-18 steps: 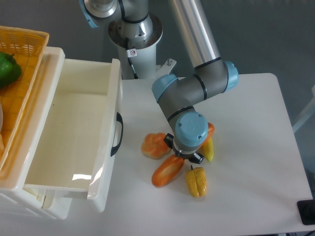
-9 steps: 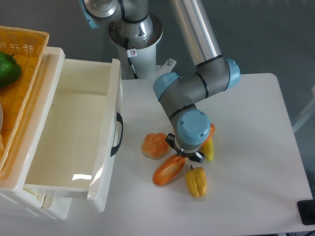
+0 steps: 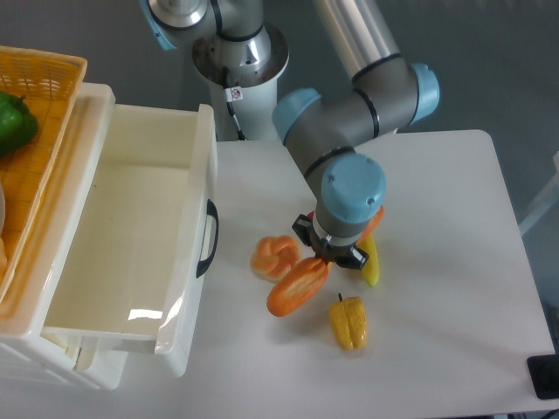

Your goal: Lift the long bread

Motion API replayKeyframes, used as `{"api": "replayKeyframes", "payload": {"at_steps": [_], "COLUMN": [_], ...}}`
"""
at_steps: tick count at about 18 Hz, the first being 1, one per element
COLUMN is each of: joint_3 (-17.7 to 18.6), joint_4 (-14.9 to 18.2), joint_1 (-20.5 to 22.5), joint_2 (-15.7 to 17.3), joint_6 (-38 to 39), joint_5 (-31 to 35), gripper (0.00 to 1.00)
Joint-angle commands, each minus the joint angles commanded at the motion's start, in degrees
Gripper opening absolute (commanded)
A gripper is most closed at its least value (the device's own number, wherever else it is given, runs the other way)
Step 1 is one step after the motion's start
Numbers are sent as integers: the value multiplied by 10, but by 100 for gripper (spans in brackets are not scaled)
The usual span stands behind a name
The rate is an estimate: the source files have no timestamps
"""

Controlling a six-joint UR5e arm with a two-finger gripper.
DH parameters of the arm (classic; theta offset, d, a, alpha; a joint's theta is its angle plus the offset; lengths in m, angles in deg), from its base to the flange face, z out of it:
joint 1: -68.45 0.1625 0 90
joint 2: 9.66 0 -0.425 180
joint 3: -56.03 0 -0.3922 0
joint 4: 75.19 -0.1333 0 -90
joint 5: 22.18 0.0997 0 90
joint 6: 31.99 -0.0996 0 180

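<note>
- My gripper (image 3: 330, 258) is clamped on one end of the long, shiny orange-brown toy bread (image 3: 298, 286).
- The bread sits just beside the small round tan bun (image 3: 273, 256).
- It looks light, hard and slippery; gripping the middle would be safer.

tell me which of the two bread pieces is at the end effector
The long bread, the elongated orange-brown loaf; its upper end sits right under the end effector. The small round bun lies to its left, apart from the fingers.

glossy plastic long bread (image 3: 297, 287), matt white table (image 3: 454, 262)
</note>
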Motion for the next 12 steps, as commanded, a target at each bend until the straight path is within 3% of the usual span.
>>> {"api": "replayKeyframes", "payload": {"at_steps": [4,12], "joint_3": [1,6], "joint_4": [24,29], "joint_1": [4,19], "joint_2": [33,49], "joint_6": [-7,-29], "joint_5": [-8,-7], "gripper": [0,0]}}
